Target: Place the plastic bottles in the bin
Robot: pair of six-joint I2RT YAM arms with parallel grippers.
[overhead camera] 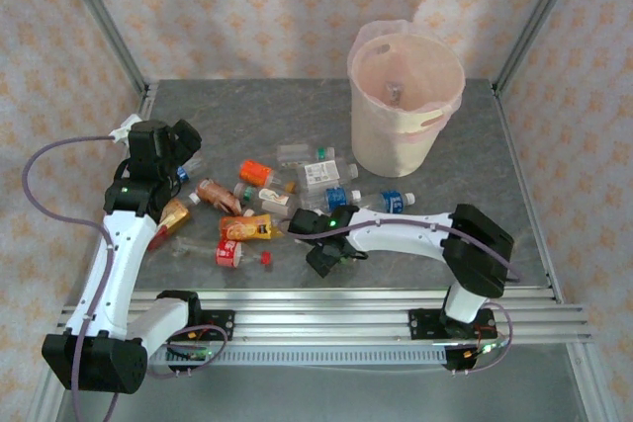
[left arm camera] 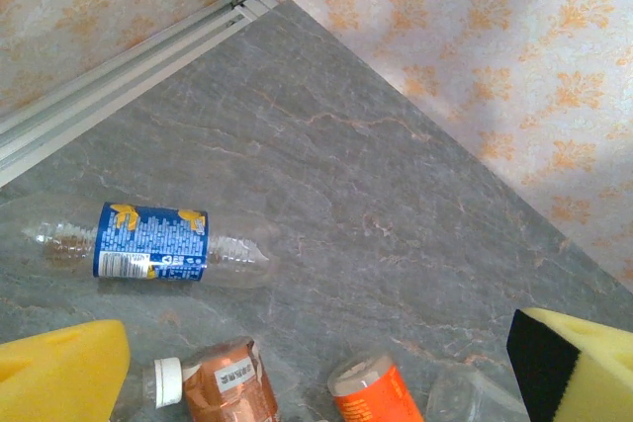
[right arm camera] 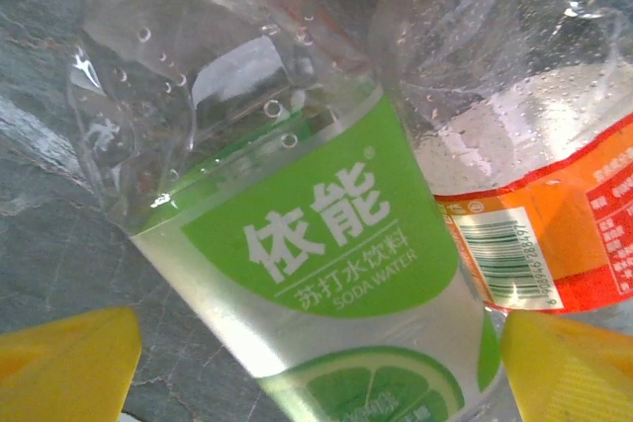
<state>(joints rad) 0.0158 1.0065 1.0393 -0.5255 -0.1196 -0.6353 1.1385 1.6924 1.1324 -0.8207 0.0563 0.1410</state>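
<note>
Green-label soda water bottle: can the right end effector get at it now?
Probably yes: the open right end effector straddles the green-label bottle, though the orange-label bottle beside it may crowd one pad.

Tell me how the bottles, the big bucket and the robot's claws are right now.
Cream-white round bin with pink bag liner: upright, open-topped.
Blue-labelled clear plastic bottle: lying on its side.
Green-labelled clear plastic bottle: lying down, not gripped.
Left gripper: open, empty.
Right gripper: open, straddling the green-labelled bottle.

Plastic bottles [overhead camera: 245, 227]: scattered, lying on sides, near-left of bin [overhead camera: 396, 140]. Bin: cream, upright, pink-lined. Green-label bottle [right arm camera: 316, 234] touching orange-label bottle [right arm camera: 554, 234].
</note>
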